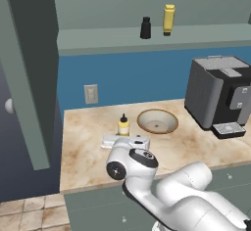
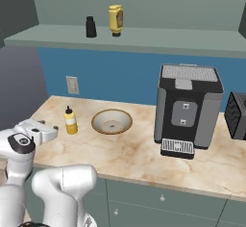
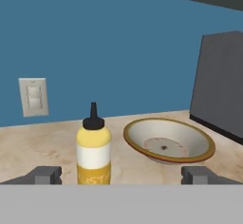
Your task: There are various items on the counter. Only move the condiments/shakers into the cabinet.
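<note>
Cabinet (image 1: 147,41): shelf runs across the upper part of the left base view; tall door (image 1: 29,78) stands open at left of frame. Two of the three containers already sit on the shelf, upper centre: black shaker (image 1: 145,28) and plain yellow bottle (image 1: 168,19), near each other, not touching.

Tabletop (image 1: 88,147): marbled slab across mid-frame. Coffee machine (image 1: 218,95) at right of frame, well apart from the work.

Bowl (image 1: 157,121): centre of frame, just beside the last condiment, to its right. Not for moving.

Squeeze bottle (image 3: 94,152): upright on the tabletop, left of centre in the hand view, black nozzle up. Only container left down here.

Tool (image 3: 124,175): spread wide, holding nothing. Two dark tips at the bottom of the hand view; the bottle stands between them but nearer the left tip, and apparently farther off than the tips.

Risks, as judged:
- Bottle off-centre in the gap. Closing from here, the left finger meets it first and may shove or tip it toward the bowl.
- Tall and narrow, so a push-in could topple it.
- Any rightward sweep may clip the bowl rim.
- The lift to the shelf passes near the open door and shelf edge.
</note>
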Tool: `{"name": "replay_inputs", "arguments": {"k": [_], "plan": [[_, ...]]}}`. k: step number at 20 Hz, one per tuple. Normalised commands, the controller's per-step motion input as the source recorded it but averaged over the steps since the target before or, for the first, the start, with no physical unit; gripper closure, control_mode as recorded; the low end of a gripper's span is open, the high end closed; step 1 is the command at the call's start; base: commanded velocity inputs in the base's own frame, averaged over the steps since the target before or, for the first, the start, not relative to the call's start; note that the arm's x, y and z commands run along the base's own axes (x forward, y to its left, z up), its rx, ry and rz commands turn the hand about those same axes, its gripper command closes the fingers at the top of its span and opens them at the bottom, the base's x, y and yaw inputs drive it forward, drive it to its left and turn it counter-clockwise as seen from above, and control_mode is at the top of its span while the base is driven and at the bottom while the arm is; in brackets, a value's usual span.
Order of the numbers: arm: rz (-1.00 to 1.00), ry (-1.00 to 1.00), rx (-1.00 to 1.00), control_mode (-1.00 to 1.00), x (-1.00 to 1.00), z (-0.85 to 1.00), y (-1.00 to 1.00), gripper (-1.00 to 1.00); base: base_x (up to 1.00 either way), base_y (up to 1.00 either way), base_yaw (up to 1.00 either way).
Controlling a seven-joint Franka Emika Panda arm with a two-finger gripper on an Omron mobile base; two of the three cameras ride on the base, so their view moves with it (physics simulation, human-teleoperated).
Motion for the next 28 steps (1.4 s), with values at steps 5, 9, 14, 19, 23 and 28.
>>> {"name": "replay_inputs", "arguments": {"k": [5, 9, 14, 19, 23, 28], "plan": [[0.00, 0.00, 0.00, -1.00, 0.17, -0.08, -0.02, -1.00, 0.00, 0.00, 0.00], [0.00, 0.00, 0.00, -1.00, 0.21, 0.00, 0.00, -1.00, 0.00, 0.00, 0.00], [0.00, 0.00, 0.00, -1.00, 0.26, 0.00, 0.00, -1.00, 0.00, 0.00, 0.00], [0.00, 0.00, 0.00, -1.00, 0.22, -0.02, -0.01, -1.00, 0.00, 0.00, 0.00], [0.00, 0.00, 0.00, -1.00, 0.11, -0.06, -0.04, -1.00, 0.00, 0.00, 0.00], [0.00, 0.00, 0.00, -1.00, 0.02, -0.05, -0.01, -1.00, 0.00, 0.00, 0.00]]}}
